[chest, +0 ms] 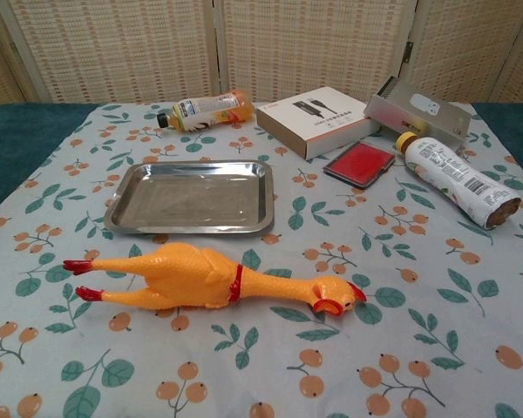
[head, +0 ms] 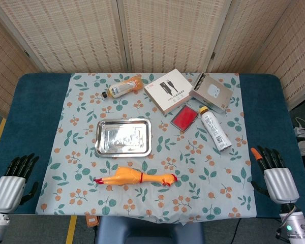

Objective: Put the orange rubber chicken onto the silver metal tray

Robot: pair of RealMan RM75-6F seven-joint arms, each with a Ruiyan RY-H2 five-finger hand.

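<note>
At table edges, left robot hand [head: 12,183] released, holding nothing; right robot hand [head: 275,175] likewise, touching nothing

The orange rubber chicken [chest: 211,279] lay on its side near the table's front edge, red feet pointing left. Just behind it sat the empty silver metal tray [chest: 192,197], flat.

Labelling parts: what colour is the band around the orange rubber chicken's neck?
Red, clearest in the chest view: the orange rubber chicken has a red neck band.

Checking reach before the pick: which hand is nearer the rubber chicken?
Left. The left hand rests off the rubber chicken's feet end; the right hand sits farther off, beyond its head.
</note>
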